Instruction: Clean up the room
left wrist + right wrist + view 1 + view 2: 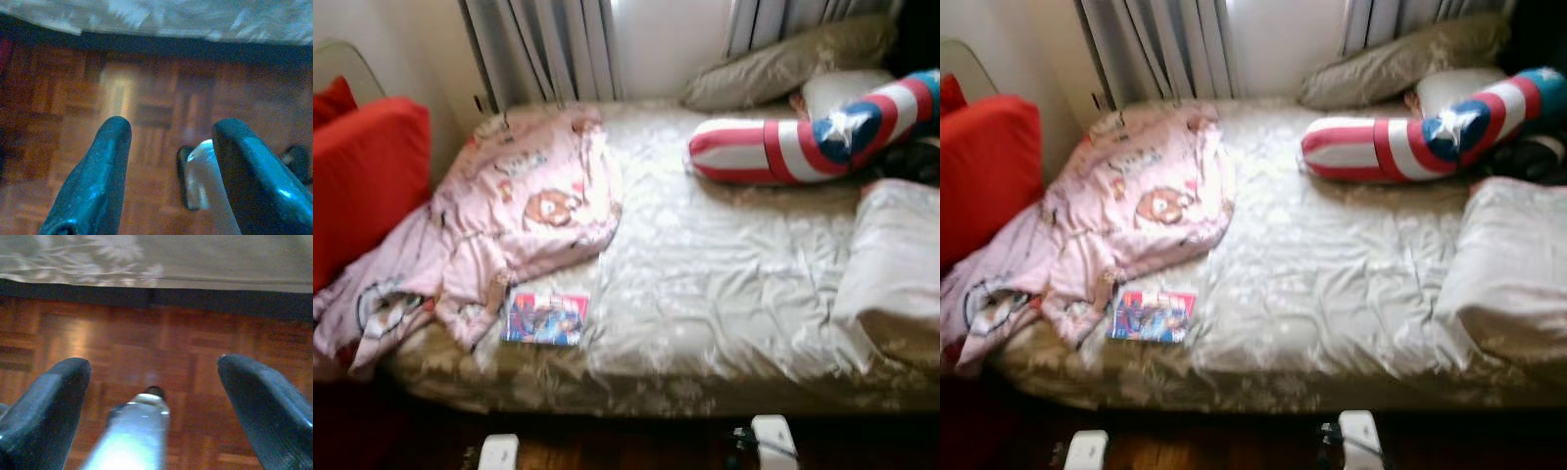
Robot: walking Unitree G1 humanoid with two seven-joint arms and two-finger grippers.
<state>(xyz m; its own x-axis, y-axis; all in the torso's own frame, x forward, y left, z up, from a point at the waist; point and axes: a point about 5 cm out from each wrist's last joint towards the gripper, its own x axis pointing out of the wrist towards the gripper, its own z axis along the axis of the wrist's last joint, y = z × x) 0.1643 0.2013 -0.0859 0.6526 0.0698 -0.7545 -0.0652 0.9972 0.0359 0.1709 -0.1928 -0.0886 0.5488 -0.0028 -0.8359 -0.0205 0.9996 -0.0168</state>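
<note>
A crumpled pink blanket [514, 211] with cartoon prints is spread over the left part of the bed [705, 294], one end trailing off the left edge toward a red cushion [362, 176]. A small colourful book [545, 318] is laid flat on the beige bedspread just beside the blanket's lower edge, near the front of the bed. A red, white and blue star-patterned bolster [803, 137] is seen across the far right of the bed, with a beige pillow [783, 64] behind it and pale bedding at the right edge. Grey curtains [543, 49] are hung behind the bed. The left gripper [171, 142] is held low over the parquet floor [58, 98], fingers apart, nothing between them. The right gripper [154, 377] is likewise pointed at the floor by the bed's edge, fingers spread wide and empty.
</note>
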